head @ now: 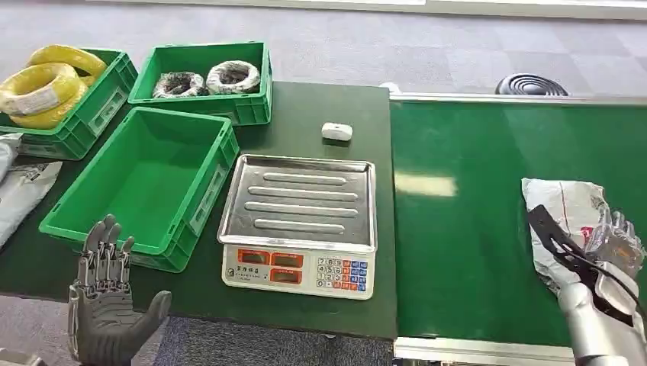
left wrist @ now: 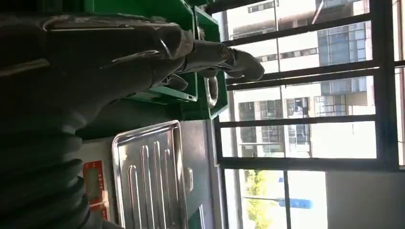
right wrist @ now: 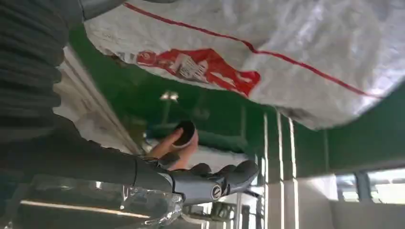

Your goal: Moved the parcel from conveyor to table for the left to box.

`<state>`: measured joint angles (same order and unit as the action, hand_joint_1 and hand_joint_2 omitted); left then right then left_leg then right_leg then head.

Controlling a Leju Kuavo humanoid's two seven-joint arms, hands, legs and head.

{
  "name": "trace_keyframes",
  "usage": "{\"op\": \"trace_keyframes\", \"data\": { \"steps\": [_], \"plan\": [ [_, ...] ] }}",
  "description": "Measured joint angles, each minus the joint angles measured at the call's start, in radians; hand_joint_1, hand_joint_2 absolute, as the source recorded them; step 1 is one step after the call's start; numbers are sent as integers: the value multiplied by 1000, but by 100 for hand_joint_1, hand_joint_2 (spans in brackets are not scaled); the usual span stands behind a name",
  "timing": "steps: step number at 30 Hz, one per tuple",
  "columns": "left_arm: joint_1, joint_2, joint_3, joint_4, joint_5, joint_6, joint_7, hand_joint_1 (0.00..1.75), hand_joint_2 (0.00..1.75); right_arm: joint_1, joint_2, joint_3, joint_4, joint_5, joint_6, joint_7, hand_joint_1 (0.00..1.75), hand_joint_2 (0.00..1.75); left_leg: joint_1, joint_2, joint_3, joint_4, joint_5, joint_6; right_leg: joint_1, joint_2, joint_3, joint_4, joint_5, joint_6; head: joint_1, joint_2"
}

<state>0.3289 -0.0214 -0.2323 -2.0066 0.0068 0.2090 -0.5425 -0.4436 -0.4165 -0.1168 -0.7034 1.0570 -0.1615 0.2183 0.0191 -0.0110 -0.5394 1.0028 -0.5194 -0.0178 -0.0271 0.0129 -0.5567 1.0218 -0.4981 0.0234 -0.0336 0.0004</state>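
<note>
The parcel [head: 568,221], a crumpled white-grey bag with red print, lies on the green conveyor belt [head: 473,252] at its near right side. My right hand [head: 614,248] is at the parcel's near right edge, its fingers lying over that edge. In the right wrist view the parcel [right wrist: 286,43] sits just beyond the hand [right wrist: 210,183], with a strip of belt showing between thumb and bag. My left hand [head: 107,305] stands open, fingers up, at the table's front edge just before the empty green box [head: 202,202]. The left wrist view looks past the left hand [left wrist: 143,47].
A scale [head: 297,221] with a steel tray sits between the box and the belt. Behind are a bin of yellow cable coils [head: 46,84], a bin of dark coils [head: 206,76] and a small white device [head: 336,131]. Grey bags [head: 19,191] lie far left. A person's hand [right wrist: 176,143] holds a dark round thing beyond the belt.
</note>
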Motion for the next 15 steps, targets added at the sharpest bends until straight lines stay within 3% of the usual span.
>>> {"op": "trace_keyframes", "data": {
  "steps": [1,2,3,4,5,8,15],
  "plan": [
    [-2,2,0,4,3,5,0,0,175,-22,-5,4,49,12,22,39,2,175,0,0,0,0,0,0,0,0,0,0,0,0,0,0],
    [-1,3,0,8,4,8,0,0,175,-41,-8,7,92,13,42,74,42,175,0,0,0,0,0,0,0,0,0,0,0,0,0,0],
    [-1,4,0,12,5,13,-1,0,175,-54,-11,7,130,13,56,98,42,175,0,0,0,0,0,0,0,0,0,0,0,0,1,0],
    [-1,4,0,16,7,16,-2,0,175,-64,-13,8,163,13,68,109,147,175,0,0,-1,0,0,0,1,0,0,0,0,0,0,0],
    [-2,4,0,19,8,25,-3,0,175,-76,-13,10,192,13,87,116,161,175,0,0,-1,0,0,0,1,0,-1,0,0,0,0,0],
    [-2,5,0,28,10,34,-5,0,175,-95,-12,14,257,9,124,124,173,175,0,0,-1,0,0,0,1,0,-1,0,0,0,0,0],
    [-1,5,0,30,-12,33,1,0,175,-140,-12,17,313,-7,178,136,175,175,0,0,-1,0,0,0,0,0,0,0,0,0,0,0]
  ]
}}
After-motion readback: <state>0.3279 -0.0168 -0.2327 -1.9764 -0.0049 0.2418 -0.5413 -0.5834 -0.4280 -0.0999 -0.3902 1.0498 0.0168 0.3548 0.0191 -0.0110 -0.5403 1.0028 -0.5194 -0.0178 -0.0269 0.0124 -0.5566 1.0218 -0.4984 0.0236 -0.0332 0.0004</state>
